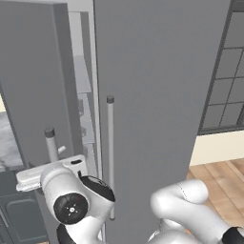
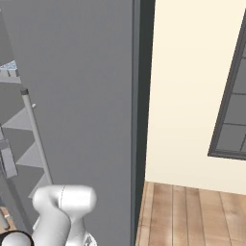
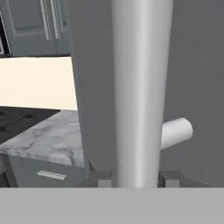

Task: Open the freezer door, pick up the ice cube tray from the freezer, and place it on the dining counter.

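The gripper (image 3: 134,180) straddles the freezer door's (image 1: 33,81) vertical bar handle (image 3: 140,87); its 2 fingers (image 3: 104,179) close around it.

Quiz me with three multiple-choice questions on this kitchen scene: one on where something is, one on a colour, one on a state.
1. Where is the gripper?
A. On the floor
B. At the freezer door's bar handle
C. At the window

2. What colour is the wall beside the fridge?
A. Cream
B. Blue
C. Black

3. How does the freezer door stand?
A. Fully shut
B. Taken off
C. Swung partly open

Answers:
1 B: in the hand view the bar handle runs between the finger tips of the gripper.
2 A: the wall is plain cream.
3 C: the freezer door angles away from the fridge, and the freezer shelves show in the gap.
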Controlling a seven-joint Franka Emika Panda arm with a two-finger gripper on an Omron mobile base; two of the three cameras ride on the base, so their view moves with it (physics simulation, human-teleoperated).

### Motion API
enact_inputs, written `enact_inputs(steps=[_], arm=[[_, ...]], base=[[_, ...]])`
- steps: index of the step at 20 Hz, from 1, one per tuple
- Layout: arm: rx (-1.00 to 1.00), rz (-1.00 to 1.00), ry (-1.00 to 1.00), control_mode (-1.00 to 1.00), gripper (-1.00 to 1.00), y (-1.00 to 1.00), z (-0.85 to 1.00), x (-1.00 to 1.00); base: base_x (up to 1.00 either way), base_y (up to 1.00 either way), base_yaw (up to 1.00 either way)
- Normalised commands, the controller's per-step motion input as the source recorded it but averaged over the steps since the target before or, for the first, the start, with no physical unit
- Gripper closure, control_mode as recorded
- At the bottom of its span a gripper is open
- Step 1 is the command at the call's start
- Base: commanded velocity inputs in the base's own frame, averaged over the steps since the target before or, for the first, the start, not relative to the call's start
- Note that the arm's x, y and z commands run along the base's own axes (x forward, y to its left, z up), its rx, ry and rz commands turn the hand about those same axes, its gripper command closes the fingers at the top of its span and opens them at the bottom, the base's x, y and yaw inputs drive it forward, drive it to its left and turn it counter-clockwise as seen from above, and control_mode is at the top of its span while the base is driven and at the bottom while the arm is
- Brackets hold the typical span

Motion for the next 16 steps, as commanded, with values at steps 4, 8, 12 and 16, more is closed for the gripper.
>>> enact_inputs(steps=[4,8,12,16], arm=[[0.0,0.04,0.06,-1.0,1.0,0.45,0.0,-0.21],[0.0,0.03,0.05,-1.0,1.0,0.47,-0.02,-0.21],[0.0,0.02,0.05,-1.0,1.0,0.49,-0.02,-0.18],[0.0,0.02,0.05,-1.0,1.0,0.45,-0.02,-0.17]], base=[[0.0,0.0,0.0],[0.0,0.0,0.0],[0.0,0.0,0.0],[0.0,0.0,0.0]])
